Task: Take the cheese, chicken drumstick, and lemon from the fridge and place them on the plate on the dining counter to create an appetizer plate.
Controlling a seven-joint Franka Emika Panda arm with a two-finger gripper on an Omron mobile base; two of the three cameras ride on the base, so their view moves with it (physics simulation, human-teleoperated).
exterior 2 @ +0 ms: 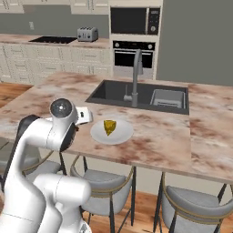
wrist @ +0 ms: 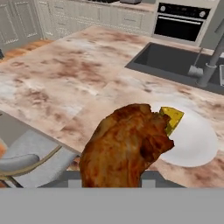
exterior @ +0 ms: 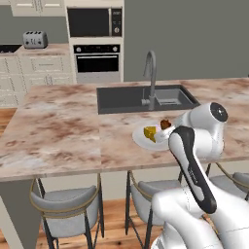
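My gripper (exterior: 168, 127) is clamped on the chicken drumstick (wrist: 127, 146), arm folded low at the dining counter (exterior: 63, 126) near edge, hand beside the plate (exterior 2: 122, 135). Cheese (exterior 2: 109, 127) sits on plate. Sink (exterior 2: 141, 95) beyond; bare counter around plate.

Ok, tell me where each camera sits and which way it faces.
Left base view: behind the arm to its left, looking over the counter at the plate.
Right base view: behind to its right; the arm rises lower left, cheese on the plate.
Hand view: on the hand, looking along the gripper at the drumstick it holds.
All three share plate, cheese and sink.
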